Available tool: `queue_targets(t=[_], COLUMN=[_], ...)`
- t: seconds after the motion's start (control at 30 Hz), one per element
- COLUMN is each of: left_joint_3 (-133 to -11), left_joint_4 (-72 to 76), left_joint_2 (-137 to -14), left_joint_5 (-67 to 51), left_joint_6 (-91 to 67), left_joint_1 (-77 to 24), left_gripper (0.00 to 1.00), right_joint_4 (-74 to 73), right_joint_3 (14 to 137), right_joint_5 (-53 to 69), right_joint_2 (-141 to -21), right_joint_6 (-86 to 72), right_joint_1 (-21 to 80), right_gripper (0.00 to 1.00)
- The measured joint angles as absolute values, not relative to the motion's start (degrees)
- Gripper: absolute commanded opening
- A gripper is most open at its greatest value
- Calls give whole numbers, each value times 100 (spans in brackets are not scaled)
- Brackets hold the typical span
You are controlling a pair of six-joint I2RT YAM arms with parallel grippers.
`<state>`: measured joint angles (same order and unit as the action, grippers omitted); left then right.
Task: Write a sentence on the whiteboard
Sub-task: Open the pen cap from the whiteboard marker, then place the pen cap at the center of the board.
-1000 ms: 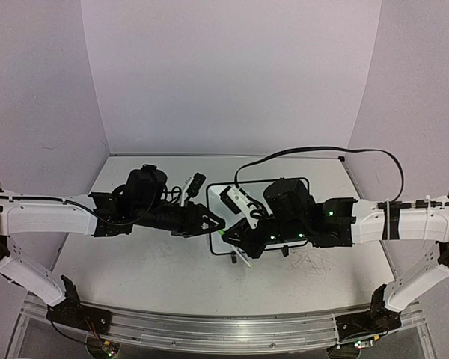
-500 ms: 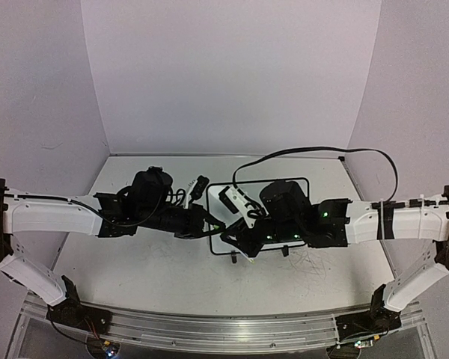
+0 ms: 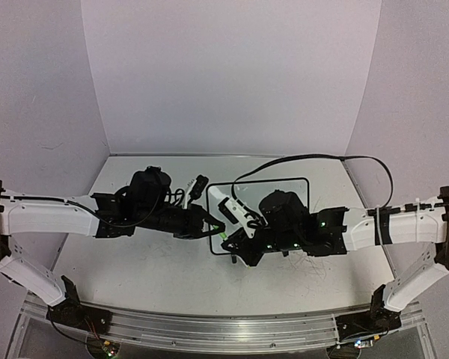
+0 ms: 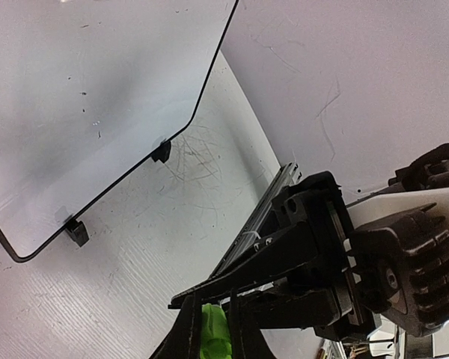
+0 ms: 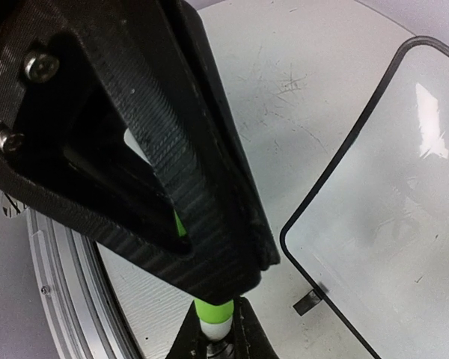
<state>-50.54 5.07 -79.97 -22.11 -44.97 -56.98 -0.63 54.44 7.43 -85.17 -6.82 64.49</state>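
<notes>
One whiteboard (image 4: 97, 97), plain white, few specks.

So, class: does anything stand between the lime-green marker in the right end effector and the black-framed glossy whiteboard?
Yes: the left end effector is shut on the free end of the lime-green marker that the right end effector holds, beside a corner of the black-framed glossy whiteboard. Nothing else visible blocks it.

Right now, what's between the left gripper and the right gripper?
A green marker bridges them: the right gripper holds its barrel, the left gripper pinches its end. The right wrist view shows it.
</notes>
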Motion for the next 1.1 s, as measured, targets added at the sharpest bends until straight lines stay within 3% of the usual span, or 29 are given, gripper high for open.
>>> queue_targets(t=[0.33, 0.53, 0.67, 0.87, 1.1], left_joint_3=[-5538, -6051, -6184, -5634, -5285], left_joint_4=[-819, -1594, -1809, -2155, -2361], left_joint_2=[-7322, -6332, -6077, -6419, -7881], left_joint_5=[-1651, -372, 82, 680, 1058], left_joint_6=[-4064, -3677, -3500, -3435, -3402], left_joint_1=[-5660, -4276, -4299, -4341, -4342], left_gripper=[0, 0, 0, 0, 0], right_joint_4=[932, 530, 329, 328, 361], right_joint_3=[5328, 4802, 4629, 4611, 4611], right_joint_5=[845, 816, 786, 578, 387], right_joint_2=[-8506, -8473, -8399, -7776, -7361], right_joint_6=[-703, -995, -1082, -1107, -1110], right_joint_1=[6516, 6519, 6519, 6519, 6519], right_gripper=[0, 0, 0, 0, 0])
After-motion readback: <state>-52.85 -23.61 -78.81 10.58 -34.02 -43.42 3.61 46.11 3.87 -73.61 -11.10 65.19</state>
